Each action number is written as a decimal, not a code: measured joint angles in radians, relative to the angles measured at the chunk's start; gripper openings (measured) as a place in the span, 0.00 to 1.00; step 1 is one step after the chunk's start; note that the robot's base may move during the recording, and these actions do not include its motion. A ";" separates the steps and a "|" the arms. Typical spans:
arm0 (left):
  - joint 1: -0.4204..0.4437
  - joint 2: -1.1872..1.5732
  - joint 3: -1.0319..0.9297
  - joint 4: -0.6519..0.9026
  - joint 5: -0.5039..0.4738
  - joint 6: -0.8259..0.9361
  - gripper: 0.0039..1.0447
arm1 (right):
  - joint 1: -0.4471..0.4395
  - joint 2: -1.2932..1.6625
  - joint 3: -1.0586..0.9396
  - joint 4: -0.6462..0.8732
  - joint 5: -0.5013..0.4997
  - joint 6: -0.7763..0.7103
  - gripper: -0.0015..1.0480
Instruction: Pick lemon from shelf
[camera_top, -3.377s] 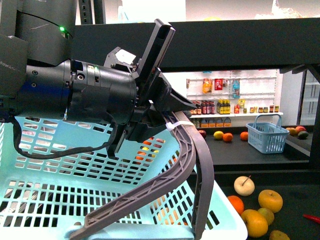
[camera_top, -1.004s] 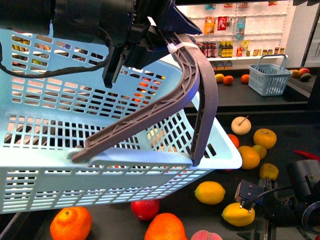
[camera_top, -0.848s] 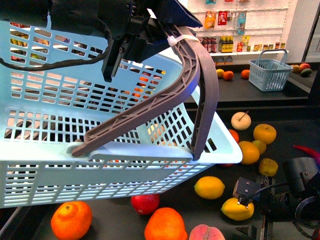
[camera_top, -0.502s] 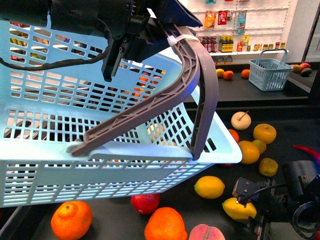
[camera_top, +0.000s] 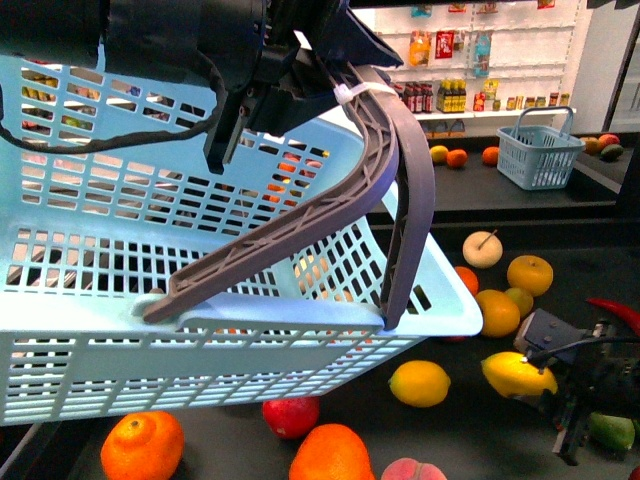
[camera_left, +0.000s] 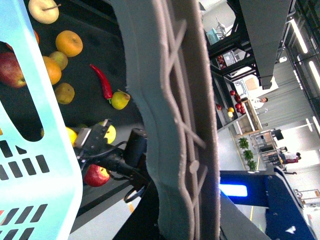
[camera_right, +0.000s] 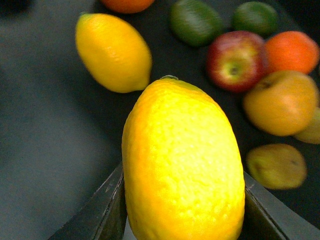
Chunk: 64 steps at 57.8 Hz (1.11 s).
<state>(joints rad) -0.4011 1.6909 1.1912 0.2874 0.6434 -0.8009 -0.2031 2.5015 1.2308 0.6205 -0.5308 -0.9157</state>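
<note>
Gripping a small bright-yellow oval lemon (camera_top: 510, 372) at the lower right of the front view, the robot's right gripper (camera_top: 522, 378) has its two dark jaws pressed against the fruit's narrow flanks. The right wrist view shows this plainly: the glossy, pebbled lemon (camera_right: 182, 165) fills the space between the jaws. Its long axis runs straight out along the fingers, and its small pointed end faces away from the camera. The fruit appears to hang just above the flat dark deck of the black metal display shelf (camera_top: 455, 435) rather than resting on it, though that gap is a judgement and not sharply seen. A second yellow lemon (camera_top: 419, 383) lies loose on the deck nearby, on the robot's left of the held one and clear of the jaws. Higher and further to the robot's left, a large pale-blue slatted plastic basket (camera_top: 200, 330) hangs by its grey arched handle (camera_top: 400, 200) from the black left gripper (camera_top: 320, 80). A white tie wraps the handle there, and I cannot tell whether those jaws actually squeeze it. The held lemon sits below and to the right of the basket's near corner. So the right arm alone has it, and any lift probably has to rise clear of that overhanging rim.
</note>
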 joint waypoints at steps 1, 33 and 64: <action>0.000 0.000 0.000 0.000 0.000 0.000 0.08 | -0.009 -0.022 -0.020 0.016 -0.005 0.012 0.47; 0.000 0.000 0.000 0.000 -0.001 0.000 0.08 | 0.108 -0.667 -0.306 0.163 -0.066 0.451 0.47; 0.000 0.000 0.000 0.000 -0.001 0.000 0.08 | 0.385 -0.683 -0.376 0.169 0.076 0.584 0.47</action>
<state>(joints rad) -0.4011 1.6909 1.1912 0.2874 0.6426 -0.8005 0.1822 1.8183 0.8551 0.7891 -0.4549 -0.3313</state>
